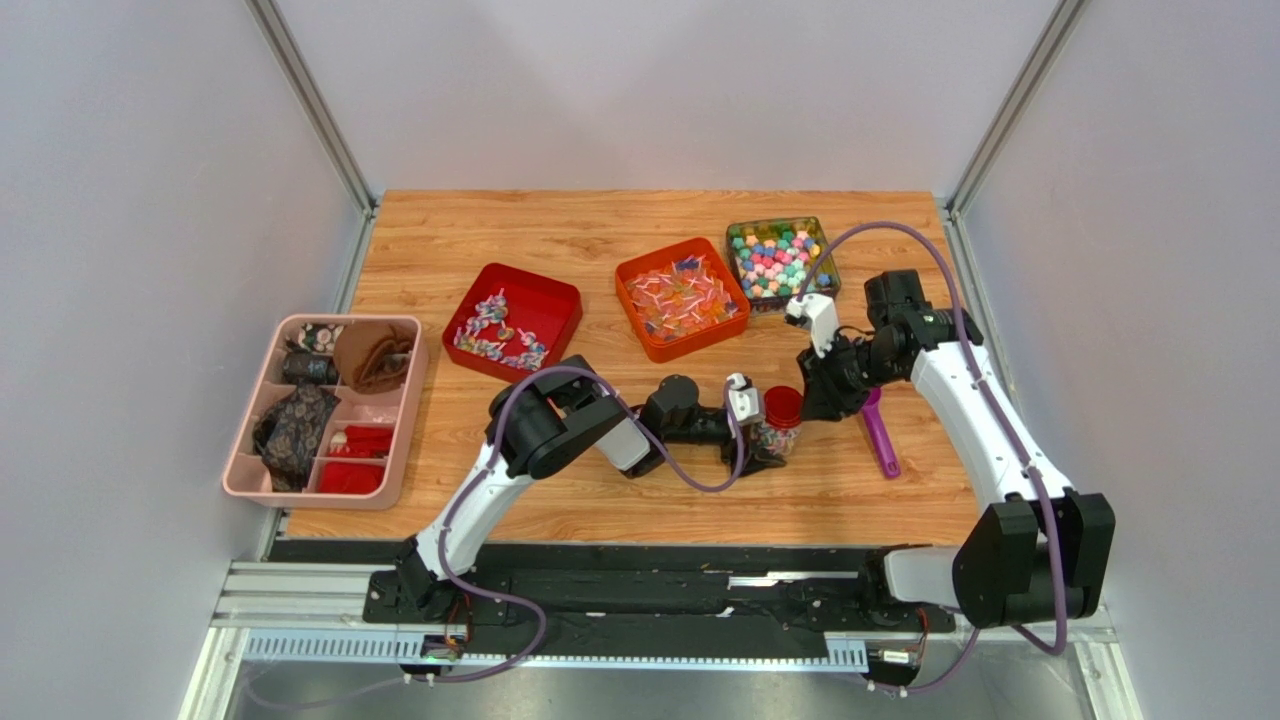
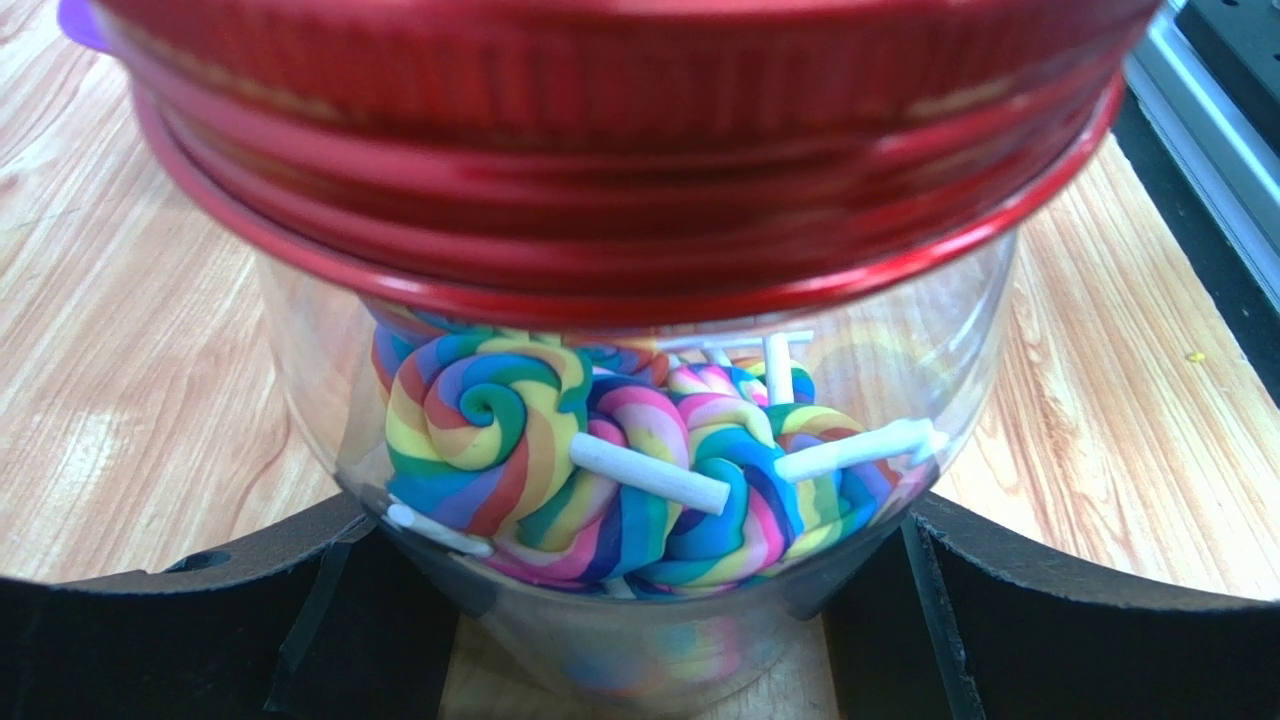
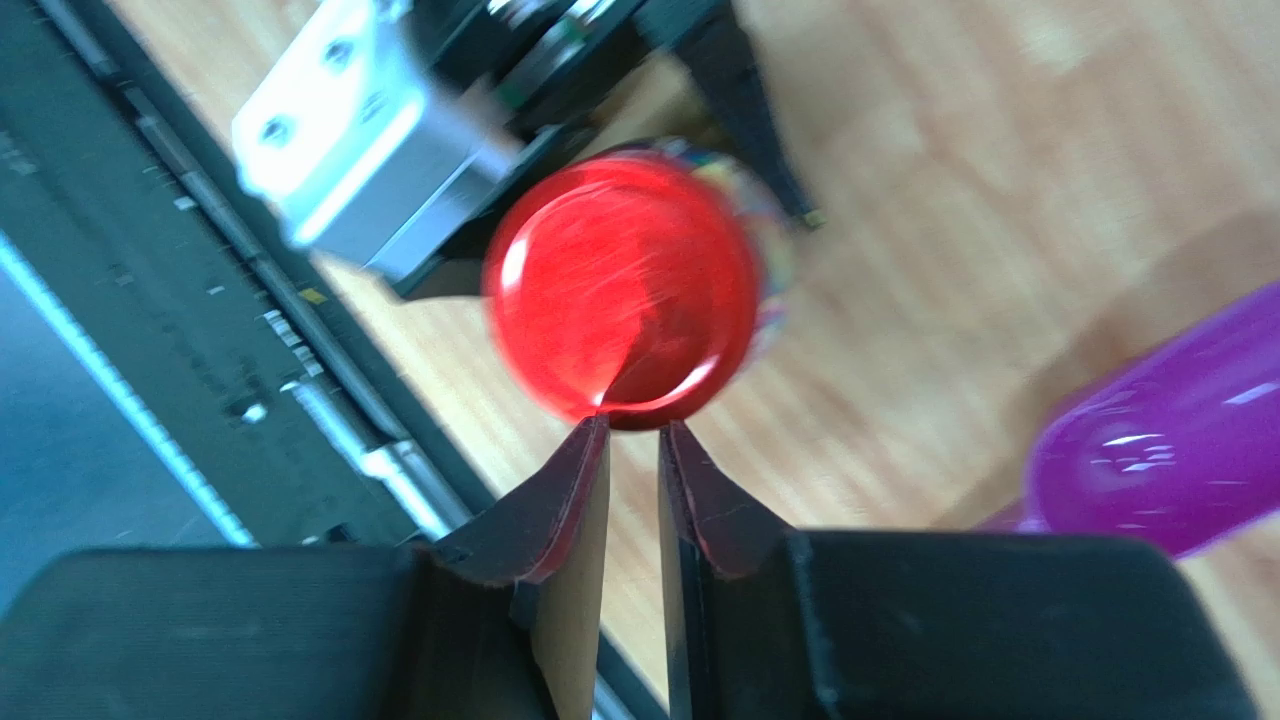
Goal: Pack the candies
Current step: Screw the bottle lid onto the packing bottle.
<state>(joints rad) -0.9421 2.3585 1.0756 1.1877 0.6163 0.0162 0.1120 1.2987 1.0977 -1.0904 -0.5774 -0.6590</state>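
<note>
Jaws of my left gripper (image 2: 631, 600) are clasping the clear jar (image 2: 646, 360) from both sides, keeping it upright above the desk (image 2: 135, 345). Swirled candies (image 2: 601, 465) are sitting inside, under the red lid (image 2: 631, 135). My right gripper (image 3: 633, 432) is hovering at the lid's rim, jaws pinched together. More candies are lying in the red tray (image 1: 550, 300), orange tray (image 1: 624, 285) and clear tub (image 1: 828, 255) beyond.

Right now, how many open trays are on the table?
4: a pink divided tray at the left edge, a red tray right of it, an orange tray next, and a clear tray at the back right. None looks hidden.
</note>
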